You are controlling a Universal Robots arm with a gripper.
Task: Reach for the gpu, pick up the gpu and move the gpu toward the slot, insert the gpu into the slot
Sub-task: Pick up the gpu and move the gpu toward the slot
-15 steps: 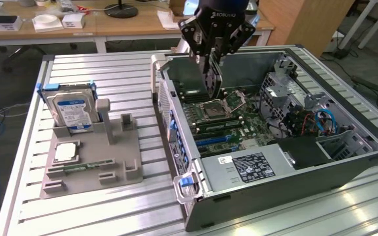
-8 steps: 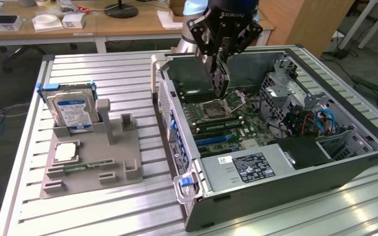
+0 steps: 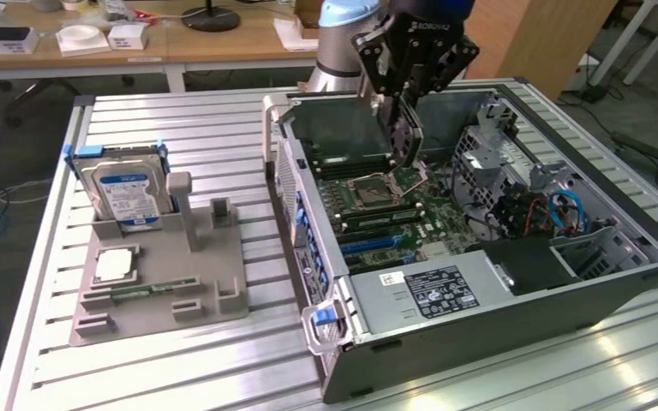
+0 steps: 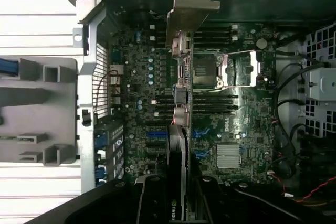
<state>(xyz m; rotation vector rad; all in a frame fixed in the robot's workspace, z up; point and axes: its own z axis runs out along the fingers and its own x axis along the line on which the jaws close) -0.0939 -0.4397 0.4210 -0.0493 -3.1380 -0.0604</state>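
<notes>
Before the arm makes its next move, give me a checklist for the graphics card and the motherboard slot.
1. Gripper clamped on the gpu: ok.
2. gpu inside the open computer case, over the green motherboard: ok.
3. gpu seated in the slot: not ok, it hangs above the board.
4. Card edge lined up with the slot: cannot tell.
5. Blue cables apart from the card: ok.
</notes>
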